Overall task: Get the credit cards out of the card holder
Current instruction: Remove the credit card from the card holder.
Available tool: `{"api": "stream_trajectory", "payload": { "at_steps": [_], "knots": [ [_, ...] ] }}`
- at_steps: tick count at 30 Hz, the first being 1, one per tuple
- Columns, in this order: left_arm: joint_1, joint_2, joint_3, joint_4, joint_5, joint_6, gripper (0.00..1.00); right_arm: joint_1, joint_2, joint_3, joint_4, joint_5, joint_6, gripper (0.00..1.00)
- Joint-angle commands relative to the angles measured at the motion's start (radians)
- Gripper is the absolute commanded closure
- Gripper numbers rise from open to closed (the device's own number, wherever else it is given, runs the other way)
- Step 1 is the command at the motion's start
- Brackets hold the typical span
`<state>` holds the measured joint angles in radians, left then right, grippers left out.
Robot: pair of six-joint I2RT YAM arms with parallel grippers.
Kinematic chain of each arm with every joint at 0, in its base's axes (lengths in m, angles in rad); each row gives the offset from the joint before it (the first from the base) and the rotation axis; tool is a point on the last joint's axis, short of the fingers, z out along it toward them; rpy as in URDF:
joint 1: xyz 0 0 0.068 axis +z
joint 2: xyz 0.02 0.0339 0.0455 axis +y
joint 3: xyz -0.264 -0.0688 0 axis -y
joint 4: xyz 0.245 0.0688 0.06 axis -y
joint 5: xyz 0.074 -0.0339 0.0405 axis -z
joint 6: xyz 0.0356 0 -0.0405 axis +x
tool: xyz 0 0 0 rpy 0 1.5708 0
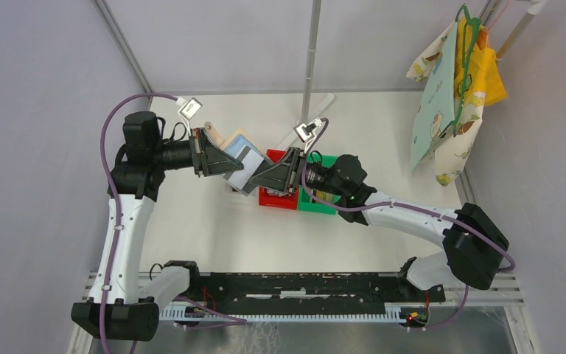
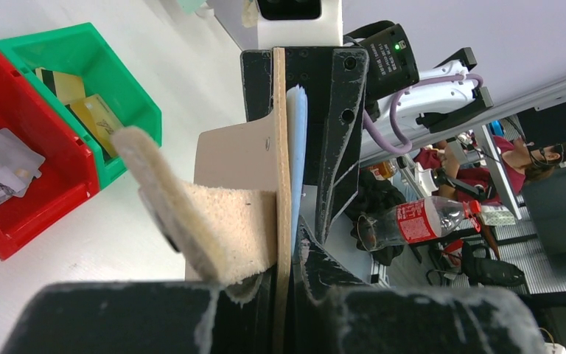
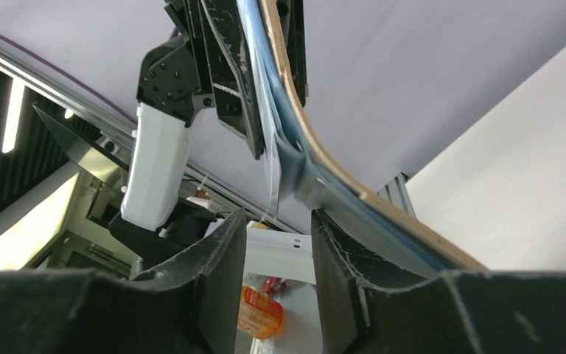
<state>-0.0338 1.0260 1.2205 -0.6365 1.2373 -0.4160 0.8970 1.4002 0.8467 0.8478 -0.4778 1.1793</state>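
Note:
My left gripper [image 1: 217,158] is shut on the tan card holder [image 1: 239,156] and holds it off the table with its light blue inside towards the right arm. In the left wrist view the card holder [image 2: 280,169] stands edge-on between my jaws [image 2: 287,258], with its flap [image 2: 191,214] hanging to the left. My right gripper [image 1: 263,179] is open at the holder's lower edge. In the right wrist view a thin pale card edge [image 3: 271,158] sticks out of the blue pocket [image 3: 302,158] just above the gap between my fingers [image 3: 278,236].
A red bin [image 2: 59,184] holds silvery-white cards [image 2: 0,173]. A green bin [image 2: 118,81] beside it holds gold cards [image 2: 81,103]. Both bins [image 1: 276,198] sit under the right gripper in the top view. Cloths hang on a rack [image 1: 453,96] at the back right.

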Motion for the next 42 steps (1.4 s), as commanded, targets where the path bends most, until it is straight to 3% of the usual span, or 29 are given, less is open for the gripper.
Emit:
{"api": "stream_trajectory", "payload": {
  "at_steps": [1,9,13,16,21,29,38,42],
  "knots": [
    [0.005,-0.015,-0.002,0.047,0.056,-0.050,0.87,0.006,0.043,0.071,0.207,-0.024,0.088,0.59],
    [0.006,-0.016,-0.007,0.038,0.054,-0.042,0.87,0.014,0.050,0.098,0.234,-0.033,0.098,0.71],
    [0.005,-0.010,0.009,0.022,0.060,-0.039,0.85,0.016,0.039,0.078,0.218,-0.028,0.087,0.87],
    [0.005,-0.012,0.014,0.019,0.071,-0.040,0.78,0.015,0.027,0.053,0.207,-0.011,0.080,1.00],
    [0.005,-0.001,0.027,0.011,0.127,-0.045,0.73,0.015,0.006,0.007,0.208,0.000,0.074,1.00],
    [0.005,0.023,0.061,-0.027,0.180,-0.013,0.84,0.015,-0.035,-0.082,0.228,0.017,0.065,1.00],
    [0.005,0.030,0.075,-0.063,0.194,0.014,0.90,0.016,-0.064,-0.133,0.256,0.024,0.062,1.00],
    [0.006,0.031,0.073,-0.065,0.187,0.020,0.97,0.020,-0.052,-0.103,0.269,0.030,0.073,0.82]
  ]
}}
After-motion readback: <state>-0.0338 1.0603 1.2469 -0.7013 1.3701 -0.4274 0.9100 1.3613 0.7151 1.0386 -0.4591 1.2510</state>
